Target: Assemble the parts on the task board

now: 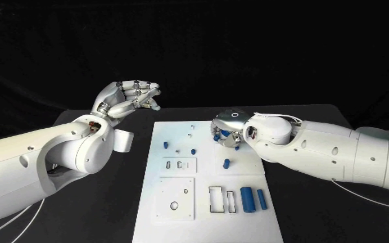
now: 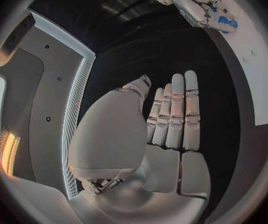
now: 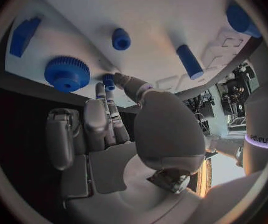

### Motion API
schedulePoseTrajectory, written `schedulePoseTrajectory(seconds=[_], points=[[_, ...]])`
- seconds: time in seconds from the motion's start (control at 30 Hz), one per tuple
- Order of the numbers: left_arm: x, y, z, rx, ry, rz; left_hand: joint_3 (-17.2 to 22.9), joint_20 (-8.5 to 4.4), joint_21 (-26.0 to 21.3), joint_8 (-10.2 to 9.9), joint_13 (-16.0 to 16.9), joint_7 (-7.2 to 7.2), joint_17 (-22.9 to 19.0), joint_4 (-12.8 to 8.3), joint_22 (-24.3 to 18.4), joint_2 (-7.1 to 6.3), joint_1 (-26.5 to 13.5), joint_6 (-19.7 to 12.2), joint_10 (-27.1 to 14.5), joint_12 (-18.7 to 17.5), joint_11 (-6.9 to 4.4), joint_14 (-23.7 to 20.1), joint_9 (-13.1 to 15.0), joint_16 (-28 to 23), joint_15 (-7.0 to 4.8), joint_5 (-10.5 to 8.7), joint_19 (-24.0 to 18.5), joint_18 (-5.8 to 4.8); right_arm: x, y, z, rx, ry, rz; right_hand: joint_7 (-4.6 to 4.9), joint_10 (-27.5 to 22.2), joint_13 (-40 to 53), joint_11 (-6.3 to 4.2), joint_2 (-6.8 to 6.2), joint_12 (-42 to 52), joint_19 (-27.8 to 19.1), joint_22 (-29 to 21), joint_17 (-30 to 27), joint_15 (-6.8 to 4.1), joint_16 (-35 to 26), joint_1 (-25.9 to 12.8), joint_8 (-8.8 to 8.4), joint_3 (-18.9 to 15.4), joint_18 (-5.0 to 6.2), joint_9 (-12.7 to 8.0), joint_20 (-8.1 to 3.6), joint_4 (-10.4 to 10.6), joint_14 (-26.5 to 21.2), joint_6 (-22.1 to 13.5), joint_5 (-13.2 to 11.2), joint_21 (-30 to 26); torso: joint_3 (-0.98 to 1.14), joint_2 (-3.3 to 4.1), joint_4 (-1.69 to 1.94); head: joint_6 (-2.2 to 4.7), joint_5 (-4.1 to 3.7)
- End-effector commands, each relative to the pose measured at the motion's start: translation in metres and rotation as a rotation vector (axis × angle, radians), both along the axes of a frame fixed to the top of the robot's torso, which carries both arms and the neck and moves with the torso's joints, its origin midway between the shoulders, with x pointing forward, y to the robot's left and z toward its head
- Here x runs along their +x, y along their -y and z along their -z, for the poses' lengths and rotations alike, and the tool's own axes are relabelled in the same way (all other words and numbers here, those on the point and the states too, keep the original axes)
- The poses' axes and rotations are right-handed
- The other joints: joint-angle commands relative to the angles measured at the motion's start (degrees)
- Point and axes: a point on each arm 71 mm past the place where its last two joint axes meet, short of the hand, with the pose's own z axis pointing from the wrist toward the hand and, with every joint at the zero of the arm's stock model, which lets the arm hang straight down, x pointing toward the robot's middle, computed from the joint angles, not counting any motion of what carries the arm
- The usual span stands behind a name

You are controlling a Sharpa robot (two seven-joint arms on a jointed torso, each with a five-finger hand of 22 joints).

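Parts sat scattered over the white task board (image 1: 174,220) in the middle of the black table (image 1: 324,209): two blue cylinders (image 1: 247,199) lying by the open rectangular slots near the front, a short peg (image 1: 227,163) mid-board, and a blue gear (image 3: 67,73) up by the far right corner. The right hand (image 1: 229,127) hovered over that corner, thumb and a finger tip poised around a small blue peg (image 3: 109,80), probably so it could be lined up with a hole. The left hand (image 1: 130,99) was lifted off to the board's left side, fingers curled in and holding nothing, apparently parked out of the way.
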Motion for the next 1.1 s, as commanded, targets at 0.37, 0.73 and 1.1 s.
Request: schedulePoseTrajectory(seconds=[0.37, 0.73, 1.1], points=[[0.000, 0.000, -0.002, -0.001, 0.003, 0.014, 0.40, 0.09, 0.39, -0.42, 0.02, 0.12, 0.20, -0.01, 0.11, -0.02, -0.43, -0.45, -0.08, -0.47, 0.31, -0.38, 0.09, 0.40, -0.04, -0.26, -0.32, 0.01, 0.000, -0.001, -0.002, 0.029, 0.049, -0.005, -1.65, 4.93, 1.33, -1.68, 4.13, 1.62, 2.71, 9.49, 2.56, -1.04, 2.98, 2.01, 3.16, 3.08, -1.33, 2.94, -0.76, 0.79, 0.96, 4.40, -3.47, 1.81, 0.10, 0.13, -0.01, -0.14, 0.05], [0.002, -0.001, -0.002, 0.002, -0.004, 0.008, 0.67, 0.11, 0.56, -0.50, 0.04, 0.18, 0.46, -0.17, 0.20, 0.15, -0.22, -0.53, -0.13, -0.65, 0.35, -0.55, 0.13, 0.52, -0.02, -0.27, -0.42, 0.03, -0.003, -0.002, -0.008, 0.096, 0.098, 0.014, -2.18, 6.27, 1.88, -2.24, 4.93, 1.57, 2.98, 10.08, 2.84, -1.53, 3.64, 2.19, 4.91, 3.43, -1.45, 5.38, -1.35, 0.83, 0.94, 4.64, -5.08, 2.12, -0.06, 0.12, -0.09, 0.18, 0.06], [0.004, -0.001, -0.001, 0.000, -0.008, 0.006, 0.74, 0.12, 0.62, -0.54, 0.04, 0.23, 0.55, -0.25, 0.24, 0.13, -0.16, -0.58, -0.16, -0.73, 0.38, -0.69, 0.14, 0.53, 0.00, -0.27, -0.49, 0.03, 0.007, -0.023, -0.017, 0.190, 0.163, 0.040, -2.23, 6.04, 1.91, -2.17, 4.63, 1.18, 2.97, 10.13, 2.78, -1.49, 3.76, 1.59, 5.15, 3.28, -1.45, 6.06, -1.35, 1.21, 0.89, 4.24, -5.39, 2.13, -0.08, 0.31, 0.34, 0.93, -0.11]])
